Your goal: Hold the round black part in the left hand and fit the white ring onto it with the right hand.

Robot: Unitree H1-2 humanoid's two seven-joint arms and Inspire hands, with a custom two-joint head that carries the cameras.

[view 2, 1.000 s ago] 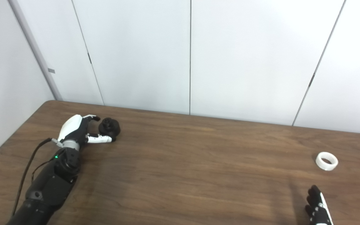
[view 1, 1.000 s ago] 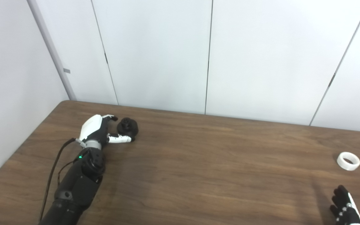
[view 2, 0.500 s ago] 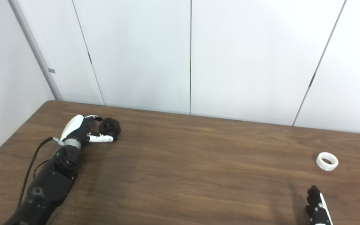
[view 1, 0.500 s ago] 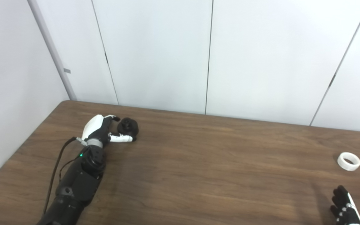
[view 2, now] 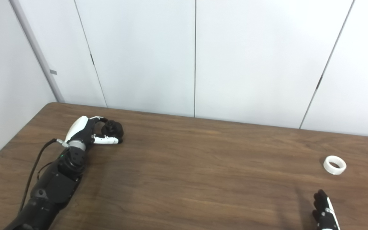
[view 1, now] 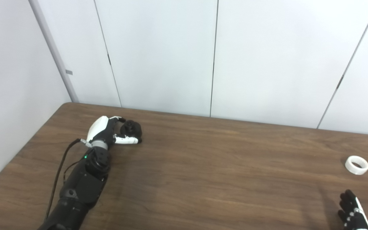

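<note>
The round black part (view 1: pixel 133 127) rests on the brown table (view 1: pixel 209 166) at the far left. My left hand (view 1: pixel 108 131) reaches it from the left side. The thumb (view 1: pixel 126 140) lies along the part's front and the fingers (view 1: pixel 119 120) curl toward its far top, so the part sits between them on the table. The white ring (view 1: pixel 356 164) lies flat at the right side of the table. My right hand (view 1: pixel 351 212) shows only its extended fingers at the bottom right corner, a short way in front of the ring, holding nothing.
White wall panels (view 1: pixel 212 57) stand right behind the table's far edge. The table's left edge (view 1: pixel 21 153) runs close to my left arm (view 1: pixel 81 185) and its trailing black cable (view 1: pixel 57 172).
My left hand has slid forward and to the right, so thumb and fingers now reach further around the black part. The part, the ring and my right hand have stayed put.
</note>
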